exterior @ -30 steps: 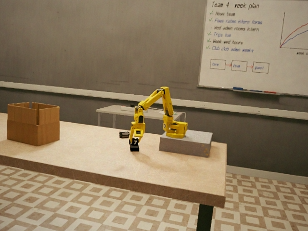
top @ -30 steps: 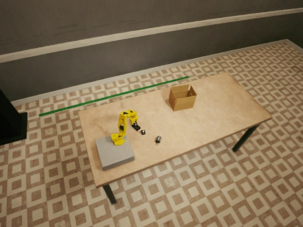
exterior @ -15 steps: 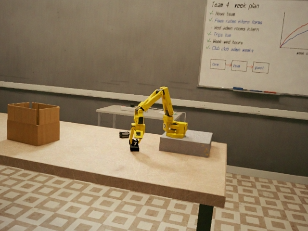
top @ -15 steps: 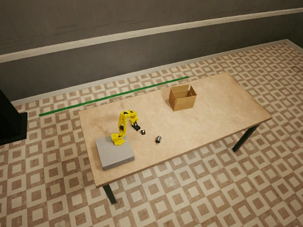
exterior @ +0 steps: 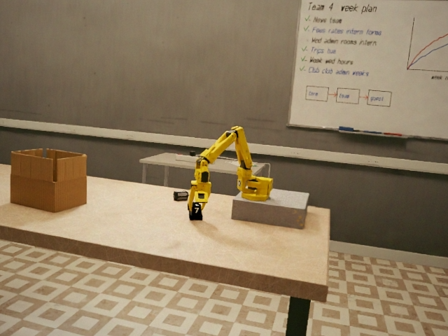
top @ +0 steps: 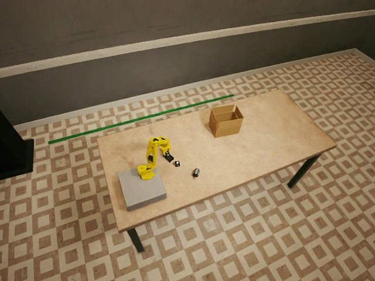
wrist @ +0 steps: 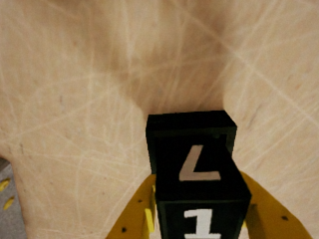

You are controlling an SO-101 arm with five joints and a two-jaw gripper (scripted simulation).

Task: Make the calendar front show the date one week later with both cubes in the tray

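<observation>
One cube (wrist: 199, 171) is clamped between the yellow fingers of the gripper (exterior: 196, 206), so the jaws stand narrow but are stopped by the cube's width rather than fully closed. The grip is taken on two opposite side faces, which leaves the numbered faces exposed: a 7 and a 1 are legible in the wrist view, and the 7 is also seen from the exterior view. This hold is judged suitable for checking and changing which digit is presented.

The cube is held low, just above the table (top: 257, 136), with the arm folded downward. The black tray (wrist: 191, 126) is visible directly ahead of the held cube in the wrist view; whether the two are touching cannot be told.

The tray (top: 195, 172) lies directly under the gripper. Its contents cannot be made out at this size. The held cube has yet to be released.
</observation>
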